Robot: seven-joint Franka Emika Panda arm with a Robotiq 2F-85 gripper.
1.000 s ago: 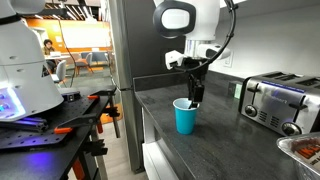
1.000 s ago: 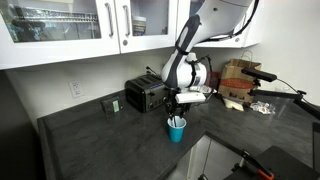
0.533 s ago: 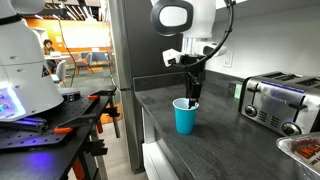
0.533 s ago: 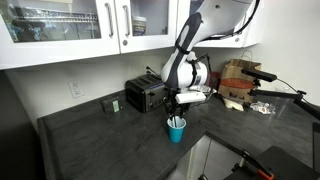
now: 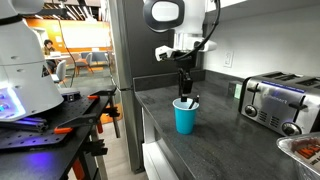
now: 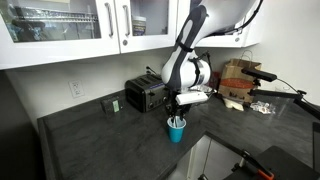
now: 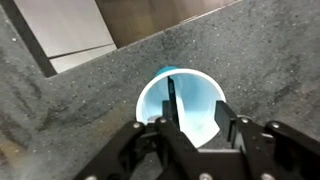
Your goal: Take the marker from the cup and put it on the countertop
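The cyan-blue cup stands upright on the dark countertop, near its front edge, and shows in both exterior views. The dark marker leans inside the cup, its upper end poking just above the rim. My gripper hangs straight above the cup, fingers pointing down. In the wrist view the two fingers are spread apart over the cup's mouth. The marker's top lies between them, close to the left finger, not pinched.
A silver toaster stands further back on the counter, with a small black box beside it. A tray sits at one end. A black workbench with orange parts stands beside the counter. White cabinets hang overhead.
My gripper has risen a little from the cup's mouth. The cup has stayed in place and the marker is still in it.
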